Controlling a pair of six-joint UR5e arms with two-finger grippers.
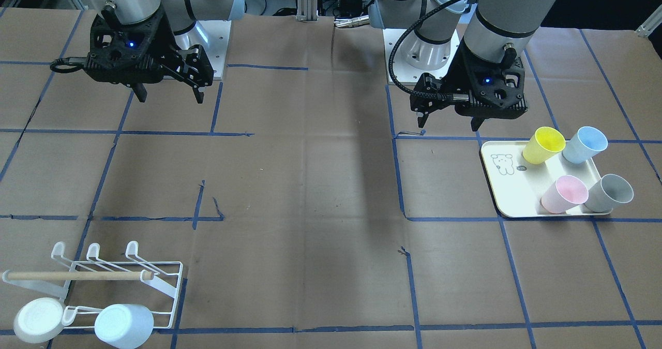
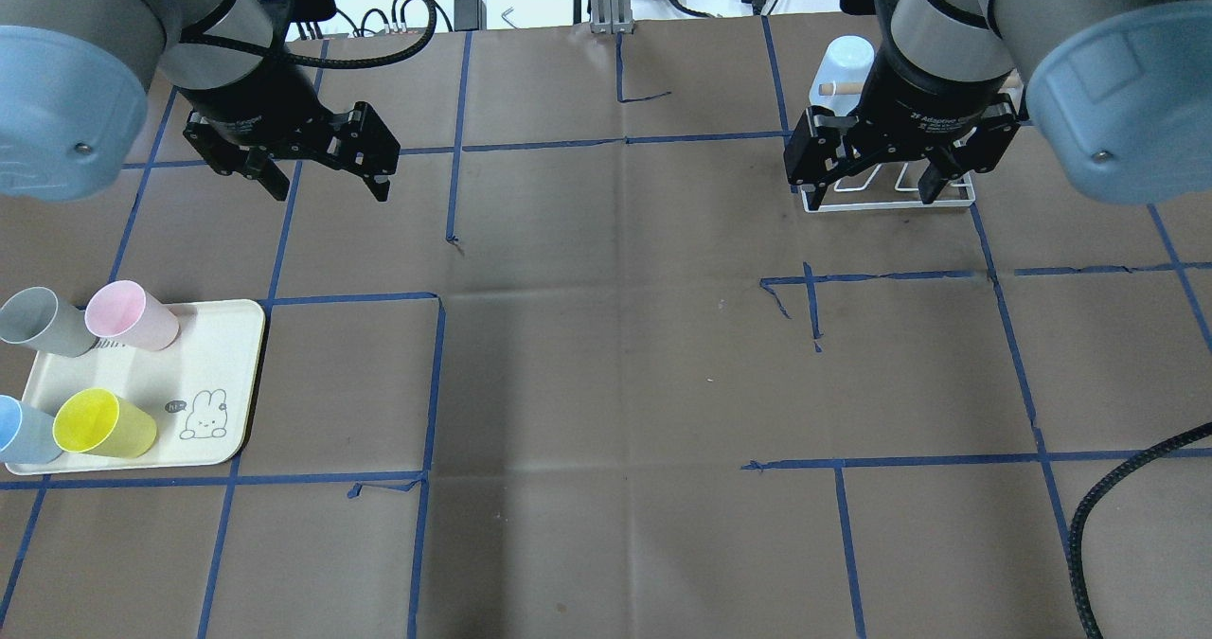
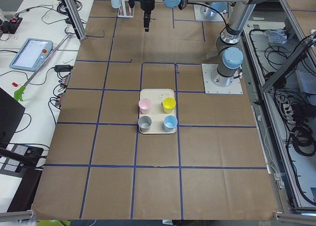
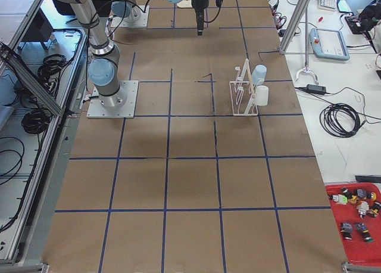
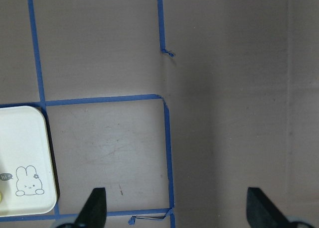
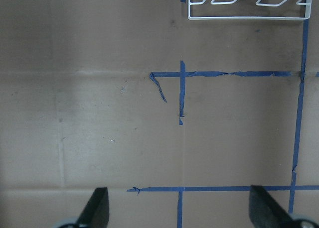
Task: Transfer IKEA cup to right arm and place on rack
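Several IKEA cups stand open end up on a cream tray [image 1: 504, 183]: yellow [image 1: 543, 145], blue [image 1: 584, 145], pink [image 1: 563, 194] and grey [image 1: 610, 193]. My left gripper [image 1: 449, 121] hangs open and empty above the table, beside the tray's robot-side corner. In the overhead view it [image 2: 329, 185] sits beyond the tray [image 2: 213, 355]. My right gripper [image 2: 866, 180] is open and empty, hovering over bare table on the robot's side of the white wire rack [image 2: 890, 199]. The rack [image 1: 119, 282] carries a white cup [image 1: 37, 319] and a pale blue cup [image 1: 124, 325], bottoms up on its prongs.
Brown paper with a grid of blue tape lines [image 2: 436, 383] covers the table. A wooden dowel [image 1: 77, 275] lies across the rack. The left arm's thick black hose [image 1: 403, 44] loops beside its wrist. The left wrist view catches the tray's corner [image 5: 25, 153].
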